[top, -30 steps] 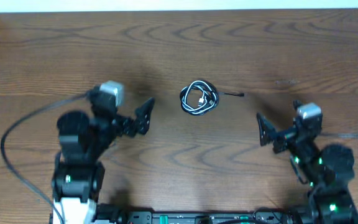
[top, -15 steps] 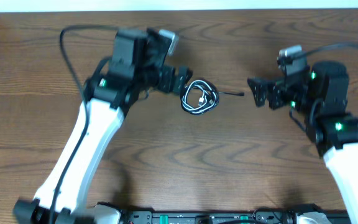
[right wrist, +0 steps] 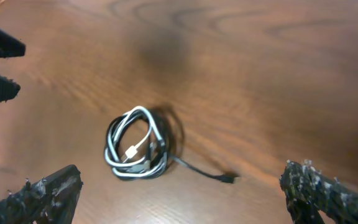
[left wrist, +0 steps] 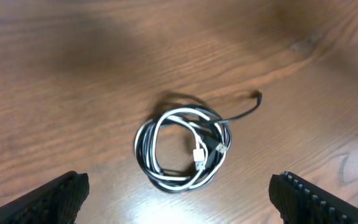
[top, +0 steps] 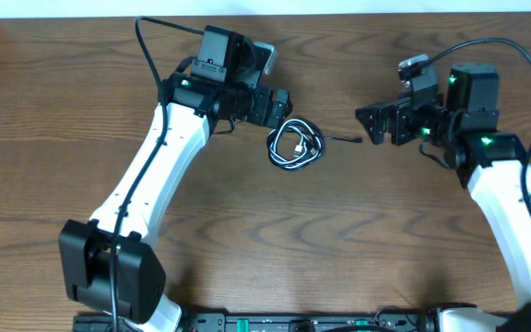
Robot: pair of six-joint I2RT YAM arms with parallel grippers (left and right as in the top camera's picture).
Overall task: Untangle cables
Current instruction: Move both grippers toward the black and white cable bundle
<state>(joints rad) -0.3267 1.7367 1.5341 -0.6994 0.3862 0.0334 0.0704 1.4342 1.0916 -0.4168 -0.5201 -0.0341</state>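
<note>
Coiled cables (top: 295, 146) on tabletop (top: 247, 240), bare wood all round, far edge (top: 339, 15) seen overhead only, left hand (top: 282, 105) and right hand (top: 369, 125) spread wide, empty, flanking them

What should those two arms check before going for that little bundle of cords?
1. Left pincer open: ok.
2. Right pincer open: ok.
3. Both pincers apart from the cables: ok, neither touches them.
4. Black and white cords separated: not ok, they lie wound in one coil.
5. Loose end to grab: ok, the black tail sticks out of the coil toward the right arm.
6. How the cords cross inside the coil: cannot tell.
</note>
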